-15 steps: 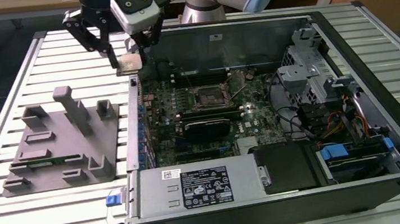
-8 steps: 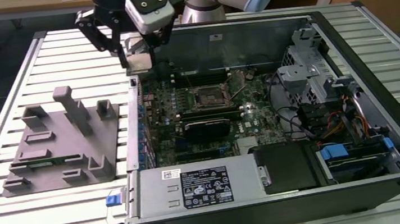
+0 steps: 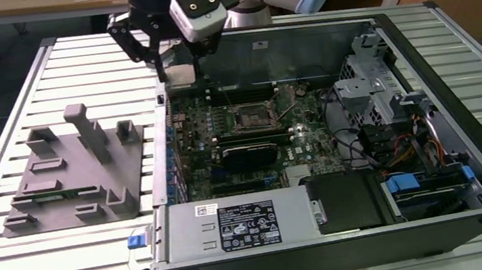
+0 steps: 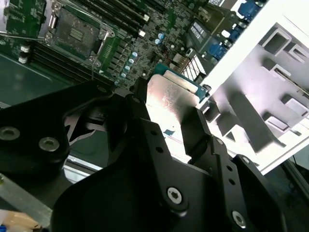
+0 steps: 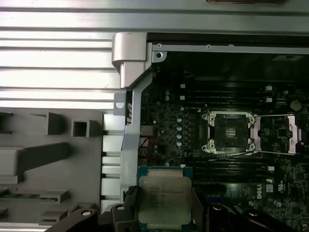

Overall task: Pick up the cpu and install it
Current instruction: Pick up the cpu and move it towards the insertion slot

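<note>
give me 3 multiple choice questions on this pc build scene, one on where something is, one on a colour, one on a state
1. Where is the small square silver-topped cpu?
A) in a person's hand
B) lying on the floor
C) up in the air, gripped by the black claw

2. What colour is the large moulded tray on the slatted metal table?
A) grey
B) red
C) yellow

3. What state is the black-framed square motherboard socket in?
A) covered by a cooler
B) open and empty
C) holding a chip

Answers:
1 C: in the first wrist view the claw flanks the cpu on two sides, clear of any surface.
2 A: the exterior view shows it plain grey.
3 B: its hinged metal lid is swung aside and no chip sits inside.
</note>
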